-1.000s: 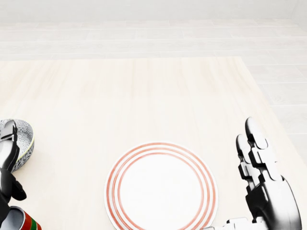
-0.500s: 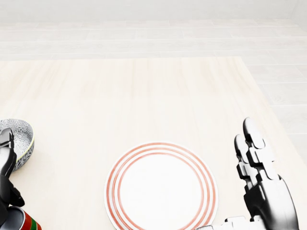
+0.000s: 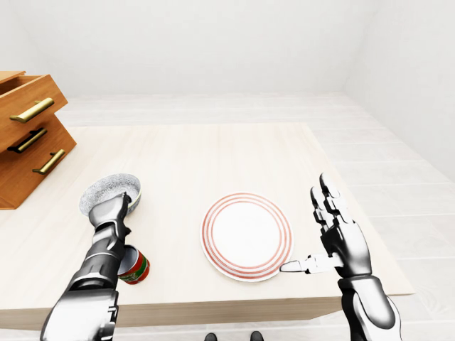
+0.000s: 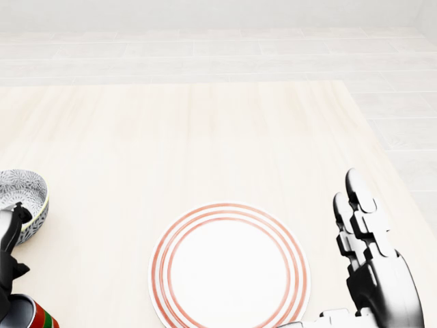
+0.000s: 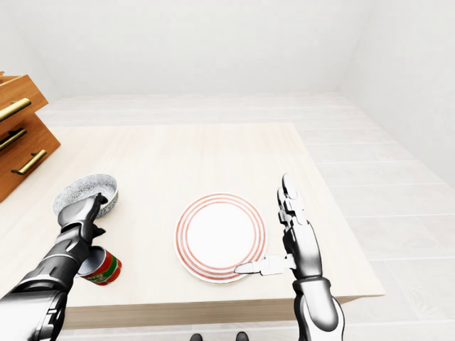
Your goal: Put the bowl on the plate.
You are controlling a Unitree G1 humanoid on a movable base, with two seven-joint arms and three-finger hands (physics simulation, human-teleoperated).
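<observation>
plain white room, pale wood table (image 3: 213, 149) with wooden drawers (image 3: 28, 135) at its left edge. the bowl (image 5: 82, 189) sits near the table's left edge, well apart from the plate (image 3: 247, 234), which is by the near edge around the middle. left hand (image 3: 111, 217) is right at the bowl's near rim, but honestly can't tell if it's actually clamped on or just touching. right hand (image 3: 340, 238) is spread wide, holding nothing, just beside the plate.

my worry: a pinch on one side of the rim could let the bowl tip or slip, and the can (image 3: 135, 266) under that forearm looks easy to knock over.

vs a second ago, the left hand has closed in toward the bowl's rim; bowl and plate haven't budged.
</observation>
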